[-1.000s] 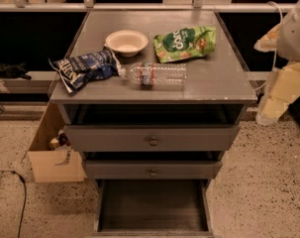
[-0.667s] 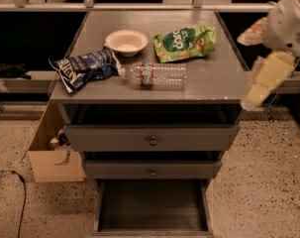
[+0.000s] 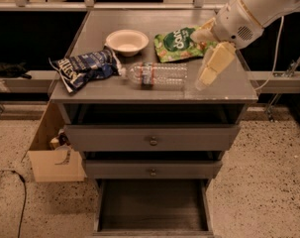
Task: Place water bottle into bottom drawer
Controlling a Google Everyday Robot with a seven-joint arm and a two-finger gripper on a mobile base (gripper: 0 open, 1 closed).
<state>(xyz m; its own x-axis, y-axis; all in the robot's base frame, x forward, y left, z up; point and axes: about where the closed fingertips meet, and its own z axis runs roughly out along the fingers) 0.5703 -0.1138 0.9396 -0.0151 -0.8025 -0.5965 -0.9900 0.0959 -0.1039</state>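
The water bottle [image 3: 158, 76] lies on its side at the front middle of the grey cabinet top [image 3: 228, 90], white cap pointing left. My gripper [image 3: 197, 61] hangs over the right part of the top, just right of the bottle's base and apart from it. Its cream fingers [image 3: 215, 64] are spread open and hold nothing. The bottom drawer [image 3: 104, 207] is pulled out at the foot of the cabinet, and its dark floor holds nothing.
A white bowl [image 3: 126, 41] stands at the back of the top. A blue chip bag [image 3: 85, 67] lies left of the bottle, and a green snack bag [image 3: 178, 43] lies behind the gripper. Two upper drawers with brass knobs [image 3: 153, 141] are shut. A cardboard box [image 3: 53, 155] stands on the floor at left.
My arm has swung in from the right edge of the view to over the cabinet top, bringing the gripper close to the bottle's base. The bottle has not moved.
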